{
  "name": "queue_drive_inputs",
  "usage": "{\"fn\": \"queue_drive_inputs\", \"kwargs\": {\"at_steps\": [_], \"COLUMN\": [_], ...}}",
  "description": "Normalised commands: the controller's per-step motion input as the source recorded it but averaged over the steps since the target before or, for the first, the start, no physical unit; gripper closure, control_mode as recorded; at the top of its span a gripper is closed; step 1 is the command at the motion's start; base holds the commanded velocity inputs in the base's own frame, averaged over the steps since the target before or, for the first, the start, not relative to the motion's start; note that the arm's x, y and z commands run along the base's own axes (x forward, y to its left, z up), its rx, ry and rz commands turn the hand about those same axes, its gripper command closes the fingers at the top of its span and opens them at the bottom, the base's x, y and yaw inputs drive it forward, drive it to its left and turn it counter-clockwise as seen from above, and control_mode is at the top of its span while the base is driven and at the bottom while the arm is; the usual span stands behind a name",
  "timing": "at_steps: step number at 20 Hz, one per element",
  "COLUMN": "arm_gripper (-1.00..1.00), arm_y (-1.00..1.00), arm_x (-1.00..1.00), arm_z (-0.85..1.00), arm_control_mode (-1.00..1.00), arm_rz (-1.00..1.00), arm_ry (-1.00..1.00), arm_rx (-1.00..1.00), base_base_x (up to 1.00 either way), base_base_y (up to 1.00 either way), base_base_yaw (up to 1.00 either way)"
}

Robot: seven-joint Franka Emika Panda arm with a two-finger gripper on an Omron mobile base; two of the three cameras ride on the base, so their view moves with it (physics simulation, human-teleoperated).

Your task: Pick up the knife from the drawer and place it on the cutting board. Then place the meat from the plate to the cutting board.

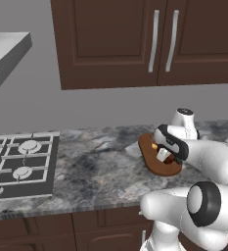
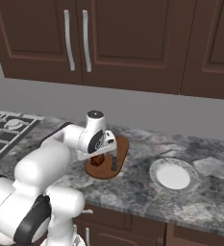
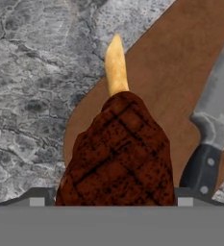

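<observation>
Now second step, closing stage: dark reddish-brown meat lump over reddish-brown oval wooden cutting board, beside dark-handled knife. Fingers spread wide, probably flanking meat. Round white plate bare, right. Next: lower meat onto board, let go.

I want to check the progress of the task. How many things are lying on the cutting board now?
1. The meat is still held just above the cutting board, bone tip pointing off its edge. The knife lies on the board. Something more may be hidden under the arm.
</observation>
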Motion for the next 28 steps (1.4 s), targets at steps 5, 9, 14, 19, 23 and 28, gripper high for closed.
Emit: {"fn": "queue_drive_inputs", "kwargs": {"at_steps": [5,9,14,19,23,28], "arm_gripper": [1.00,1.00,1.00,1.00,-1.00,-1.00], "arm_y": [0.00,0.00,0.00,0.00,0.00,0.00], "arm_x": [0.01,0.08,0.15,0.16,0.29,0.01], "arm_z": [-0.19,-0.27,-0.25,-0.21,-0.10,0.00], "arm_control_mode": [-1.00,-1.00,-1.00,-1.00,-1.00,-1.00], "arm_rz": [0.00,0.00,0.00,0.00,0.00,0.00], "arm_ry": [0.00,0.00,-0.01,-0.04,-0.11,-0.23], "arm_rx": [-0.03,-0.01,0.00,-0.04,-0.06,-0.04], "base_base_x": [0.00,0.00,0.00,0.00,0.00,0.00], "base_base_y": [0.00,0.00,0.00,0.00,0.00,0.00], "base_base_yaw": [0.00,0.00,0.00,0.00,0.00,0.00]}}
